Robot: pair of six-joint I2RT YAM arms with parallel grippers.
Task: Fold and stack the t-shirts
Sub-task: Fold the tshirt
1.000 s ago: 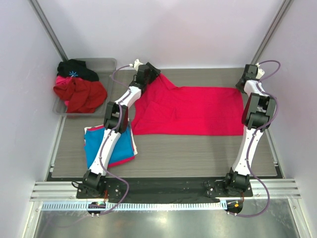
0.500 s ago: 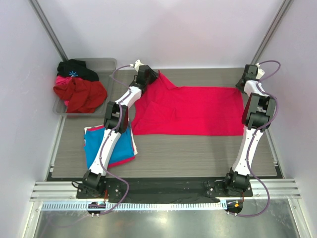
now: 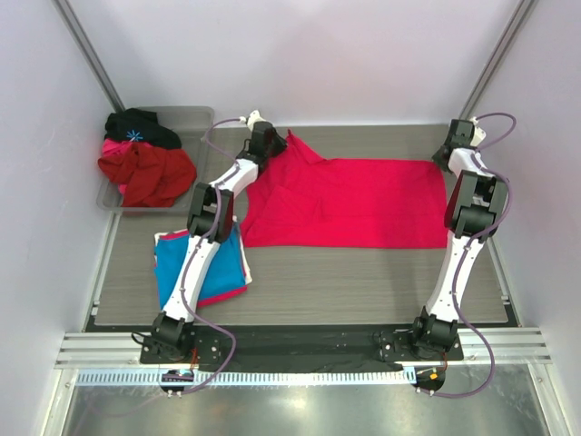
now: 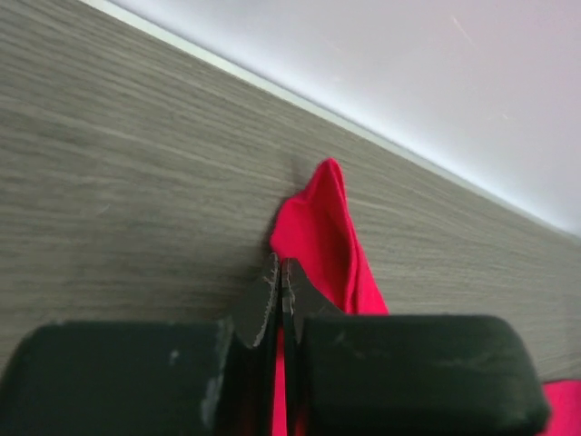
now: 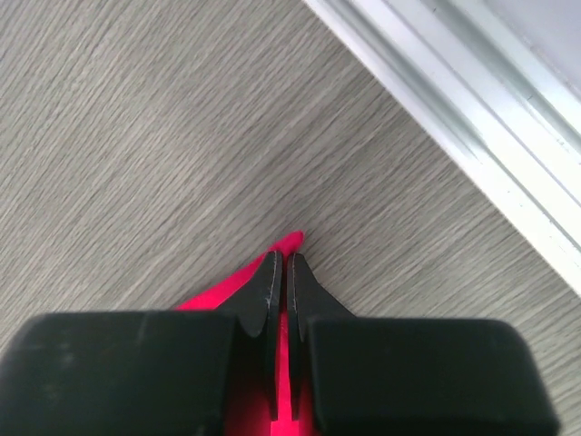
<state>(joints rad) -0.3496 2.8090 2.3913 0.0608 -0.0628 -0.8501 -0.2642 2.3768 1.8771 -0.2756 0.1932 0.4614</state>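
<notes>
A bright crimson-pink t-shirt [image 3: 349,202] lies spread across the back of the table. My left gripper [image 3: 275,138] is shut on its far left corner, which stands up in a peak. In the left wrist view the cloth [image 4: 322,232] runs between the closed fingers of the left gripper [image 4: 280,268]. My right gripper [image 3: 445,156] is shut on the far right corner. In the right wrist view the shirt's tip [image 5: 290,242] pokes out past the right gripper [image 5: 280,263]. A folded blue t-shirt [image 3: 195,268] lies at the left on a pink-red t-shirt [image 3: 243,263].
A clear tray [image 3: 201,113] at the back left holds a heap of dark red, pink and black clothes [image 3: 145,168]. A metal rail [image 3: 300,350] runs along the near edge, and walls close in the sides and back.
My left gripper has closed on the shirt's far left corner, raising a peak of cloth. The right gripper has tightened a little on its corner.
</notes>
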